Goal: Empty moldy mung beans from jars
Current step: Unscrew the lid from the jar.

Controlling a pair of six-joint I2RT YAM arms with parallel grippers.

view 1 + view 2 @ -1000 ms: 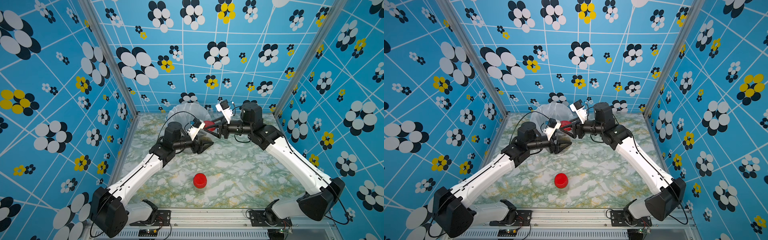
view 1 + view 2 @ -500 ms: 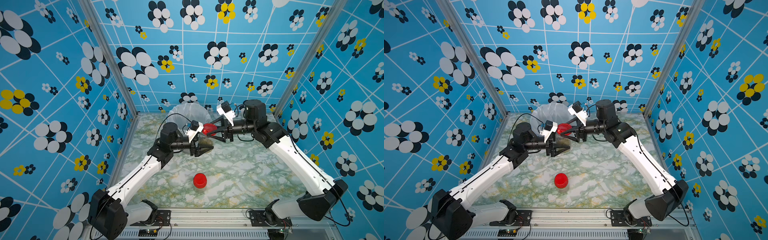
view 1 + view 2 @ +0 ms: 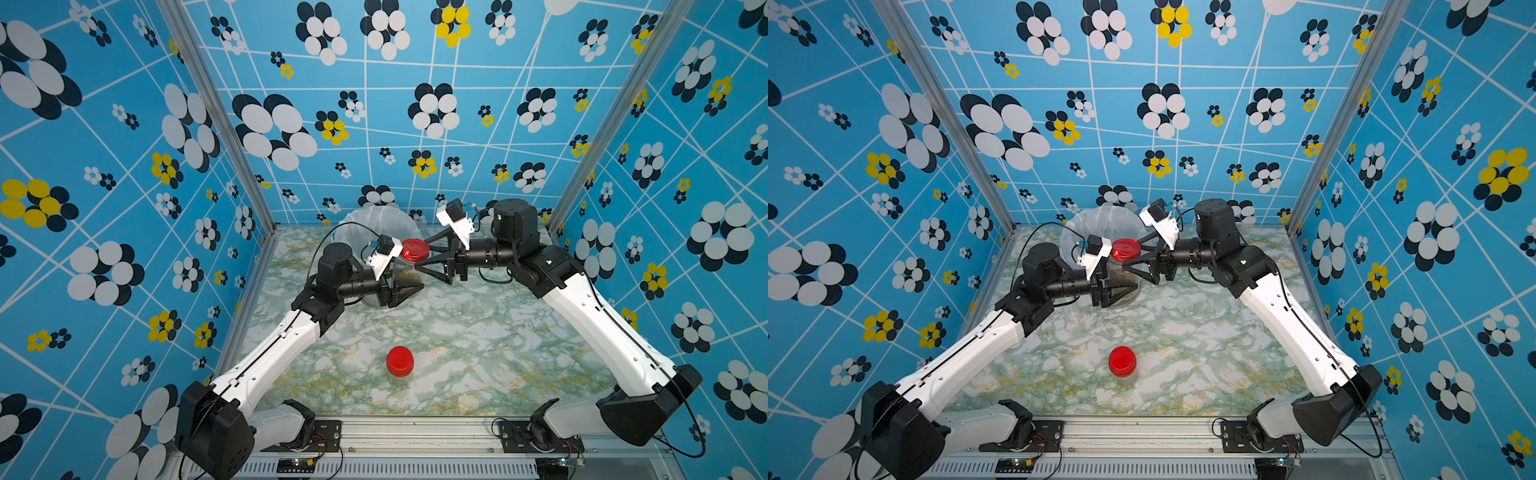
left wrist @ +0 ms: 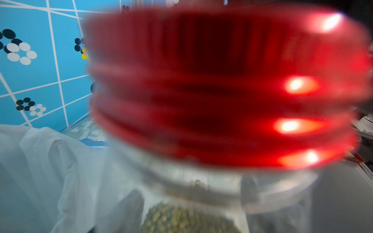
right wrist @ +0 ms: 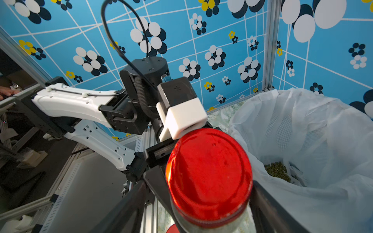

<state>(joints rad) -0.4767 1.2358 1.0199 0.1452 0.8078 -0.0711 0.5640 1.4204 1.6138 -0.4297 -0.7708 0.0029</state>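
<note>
My left gripper [image 3: 405, 286] is shut on a clear jar [image 3: 409, 272] and holds it upright just in front of the bin. Olive-green mung beans [image 4: 181, 217] show through the jar's wall. A red lid [image 3: 414, 249] [image 5: 210, 177] sits on the jar's neck. My right gripper [image 3: 420, 255] [image 3: 1136, 255] reaches in from the right and is open, one black finger [image 5: 125, 201] on either side of the lid. A second jar [image 3: 400, 361] [image 3: 1122, 362] with a red lid stands alone near the table's front.
The bin [image 3: 361, 224] [image 5: 302, 131], lined with a white plastic bag, stands at the back of the marble table behind the held jar. A small heap of mung beans [image 5: 277, 171] lies in its bottom. Patterned blue walls close in three sides.
My right gripper's jaws have spread apart from the lid they were closed on. The left gripper still holds the jar in about the same place.
</note>
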